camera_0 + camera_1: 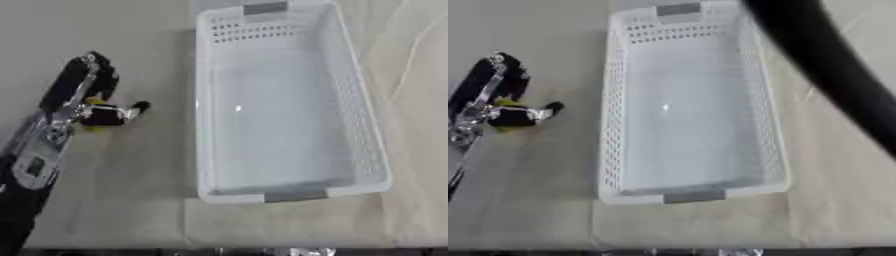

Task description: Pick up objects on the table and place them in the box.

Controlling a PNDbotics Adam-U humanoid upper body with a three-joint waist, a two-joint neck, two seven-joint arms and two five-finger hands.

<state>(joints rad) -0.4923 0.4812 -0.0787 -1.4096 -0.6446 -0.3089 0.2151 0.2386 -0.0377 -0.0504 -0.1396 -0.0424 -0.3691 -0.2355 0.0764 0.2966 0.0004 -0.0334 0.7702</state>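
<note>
**Box empty, first object only just in reach**

The box holds nothing yet. Left of it, the left hand curls its fingers around a small yellow object low over the table. I judge lifting and placing remain.

Both head eyes look steeply down, sharing the white box.

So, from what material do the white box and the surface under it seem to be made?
The white box looks like moulded plastic with a slightly glossy finish: its walls have rows of small holes, and its floor shows a light reflection. The table looks matte and beige; its material is unclear, perhaps a covering, since faint seams cross it.
</note>
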